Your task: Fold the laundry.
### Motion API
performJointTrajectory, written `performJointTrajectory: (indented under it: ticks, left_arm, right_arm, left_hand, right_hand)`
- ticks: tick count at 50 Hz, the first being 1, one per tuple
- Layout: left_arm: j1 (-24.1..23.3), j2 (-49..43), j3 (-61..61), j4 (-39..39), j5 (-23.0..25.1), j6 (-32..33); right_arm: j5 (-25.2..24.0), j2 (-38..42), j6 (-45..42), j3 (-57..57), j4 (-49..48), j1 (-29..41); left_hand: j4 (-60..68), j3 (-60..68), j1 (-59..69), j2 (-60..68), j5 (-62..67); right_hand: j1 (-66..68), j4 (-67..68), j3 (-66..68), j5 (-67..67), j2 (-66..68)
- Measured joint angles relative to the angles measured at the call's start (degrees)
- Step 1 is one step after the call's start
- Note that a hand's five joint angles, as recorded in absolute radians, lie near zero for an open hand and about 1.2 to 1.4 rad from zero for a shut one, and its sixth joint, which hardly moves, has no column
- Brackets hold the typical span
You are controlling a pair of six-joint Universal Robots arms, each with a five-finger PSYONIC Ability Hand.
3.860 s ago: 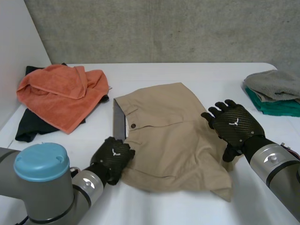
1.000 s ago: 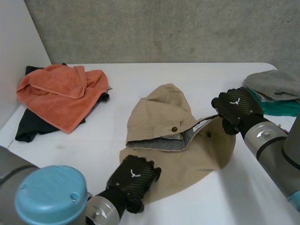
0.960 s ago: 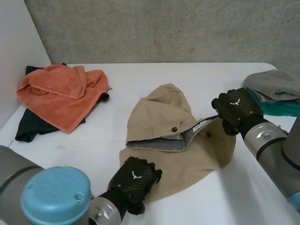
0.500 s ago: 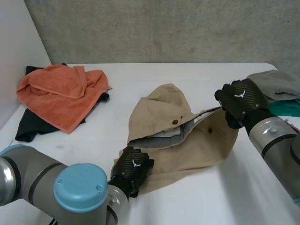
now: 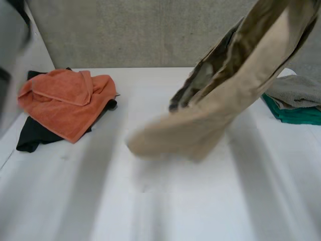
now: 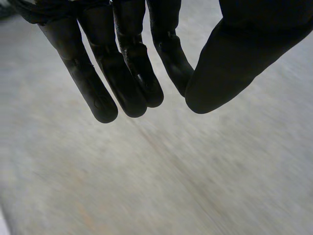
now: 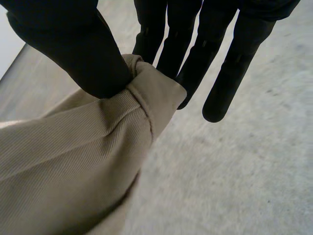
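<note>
Your right hand [image 7: 68,54] is clamping a folded edge of the tan garment [image 5: 225,95] between its thumb and straight fingers, as the right wrist view is showing. In the head view the garment is hanging in a long slant from high at the right down toward the middle of the white counter [image 5: 190,206]; whether its blurred lower end is touching the counter cannot be told. Your left hand [image 6: 134,58] is raised with its fingers straight and loosely together, thumb tip against the index finger, holding nothing. At the counter's left, an orange towel [image 5: 65,100] is lying bunched over a black cloth [image 5: 30,138]. At the right edge, a grey cloth [image 5: 296,89] is resting on a green cloth [image 5: 296,115], partly hidden by the garment.
</note>
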Motion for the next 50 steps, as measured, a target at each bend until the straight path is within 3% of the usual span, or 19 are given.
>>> performJointTrajectory:
  ticks: [5, 12, 13, 15, 27, 38, 46, 48, 50]
  left_arm:
    - [2.0, -2.5, 4.8, 0.1, -0.1, -0.6]
    - [2.9, -13.2, 3.3, -0.2, 0.8, -1.3]
    - [2.3, -15.2, 1.2, -0.3, 1.2, -2.1]
    - [1.2, -17.5, -2.2, -0.4, 1.9, -3.7]
    - [-0.8, -24.1, -17.3, -0.9, 7.1, -19.4]
    - [8.9, -21.8, -18.2, -0.9, 8.6, -22.7]
    - [14.2, -16.2, -18.8, -1.1, 8.2, -22.5]
    - [14.6, -15.2, -19.4, -1.1, 8.2, -22.5]
    - [14.9, -14.2, -20.2, -1.0, 8.2, -22.4]
  right_arm:
    - [2.4, 0.6, 4.9, -2.1, 1.6, -0.2]
    - [3.3, 9.1, 5.7, 0.0, 2.1, 0.3]
    - [3.2, 11.0, 5.2, 1.2, 2.0, 0.4]
    - [3.2, 12.8, 4.3, 2.7, 1.6, 0.5]
    - [1.0, 16.6, -2.6, 5.3, -3.0, 4.0]
    - [-1.7, 19.3, -5.6, -1.9, -12.4, 17.1]
    - [-0.9, 24.6, -4.8, -6.5, -17.1, 22.1]
    - [-0.7, 26.4, -5.1, -7.2, -16.3, 22.3]
    - [-0.6, 29.6, -6.1, -8.1, -13.7, 22.5]
  left_hand:
    - [0.0, 0.0, 0.0, 0.0, 0.0]
    - [-0.1, -0.1, -0.1, 0.0, 0.0]
    - [-16.3, -16.2, -18.3, -17.7, -15.4]
    - [-30.5, -29.9, -32.0, -30.5, -28.6]
    - [-41.0, -39.8, -38.0, -40.4, -38.8]
    - [-41.1, -40.0, -38.0, -40.4, -38.9]
    - [-41.7, -40.7, -38.0, -41.0, -39.4]
    - [-41.8, -40.7, -38.0, -41.0, -39.5]
    - [-42.0, -40.7, -38.0, -41.1, -39.7]
  right_hand:
    - [0.0, 0.0, 0.0, 0.1, 0.0]
    - [0.0, 0.0, 0.0, 0.1, 0.0]
    - [0.0, 0.0, 0.0, 0.1, 0.0]
    - [0.0, 0.0, 0.0, 0.1, 0.0]
    - [0.0, 0.0, 0.0, 0.1, 0.2]
    - [0.5, 0.0, 0.0, 0.1, 0.2]
    - [0.5, 0.0, 0.0, 0.1, 0.2]
    - [-5.2, -7.8, -7.5, -6.9, -7.2]
    - [-25.3, -27.0, -26.6, -26.6, -28.2]
